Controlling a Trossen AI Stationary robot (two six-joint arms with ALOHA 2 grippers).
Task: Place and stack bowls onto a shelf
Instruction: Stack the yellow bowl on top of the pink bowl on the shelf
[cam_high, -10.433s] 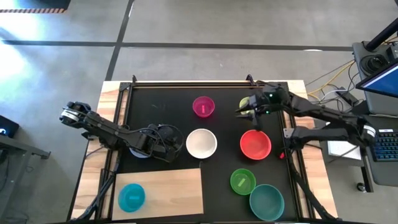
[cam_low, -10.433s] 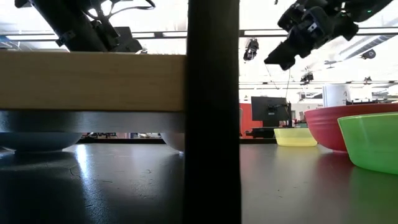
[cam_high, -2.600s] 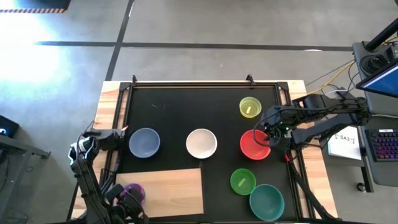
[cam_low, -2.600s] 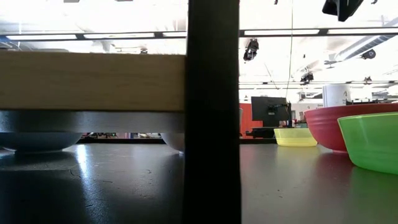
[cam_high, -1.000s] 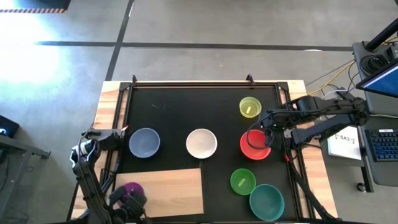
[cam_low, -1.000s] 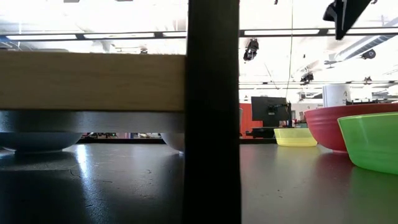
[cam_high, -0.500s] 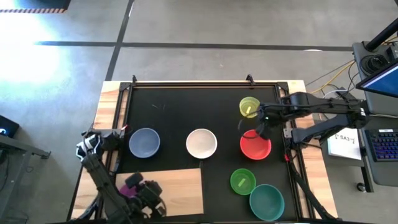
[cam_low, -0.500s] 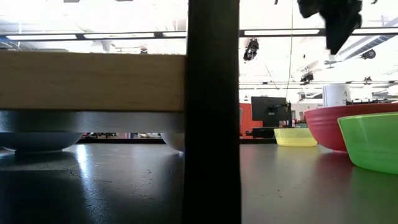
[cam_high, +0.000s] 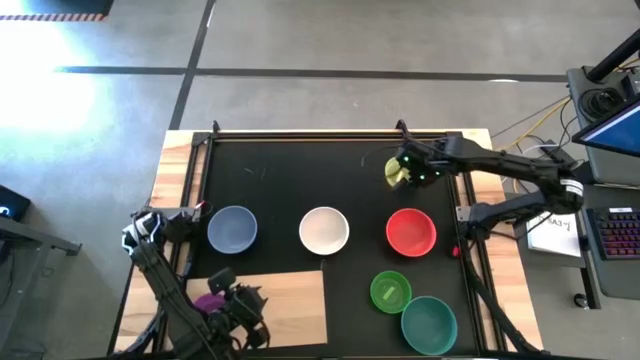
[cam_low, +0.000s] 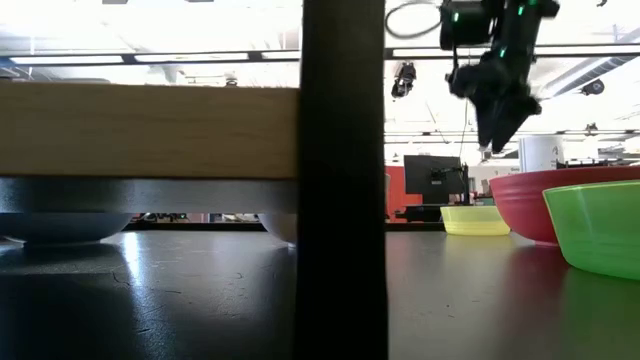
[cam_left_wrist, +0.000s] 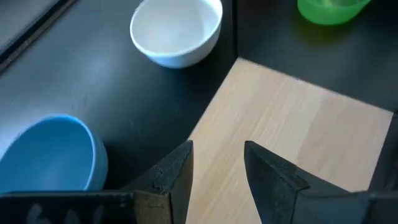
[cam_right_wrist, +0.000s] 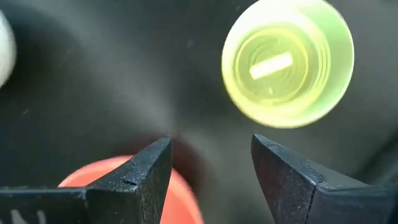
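Note:
My right gripper (cam_high: 406, 171) hangs open above the yellow-green bowl (cam_right_wrist: 287, 62), fingers pointing down and touching nothing; it also shows in the low view (cam_low: 492, 135). The bowl rests on the black mat at the far right (cam_high: 393, 171). My left gripper (cam_left_wrist: 217, 163) is open and empty over the light-wood shelf (cam_high: 290, 300) at the near left. A magenta bowl (cam_high: 210, 301) sits on the shelf's left part, beside my left arm. What lies under it does not show.
On the mat stand a slate-blue bowl (cam_high: 232, 229), a white bowl (cam_high: 324, 230), a red bowl (cam_high: 411, 232), a green bowl (cam_high: 390, 291) and a teal bowl (cam_high: 429, 323). A black post (cam_low: 343, 180) blocks the middle of the low view.
My right gripper has gone from above the red bowl toward the table's far edge and now stands over the yellow-green bowl, lower in the low view. My left gripper has moved off the magenta bowl toward the table's right, over the shelf. The magenta bowl stays on the shelf.

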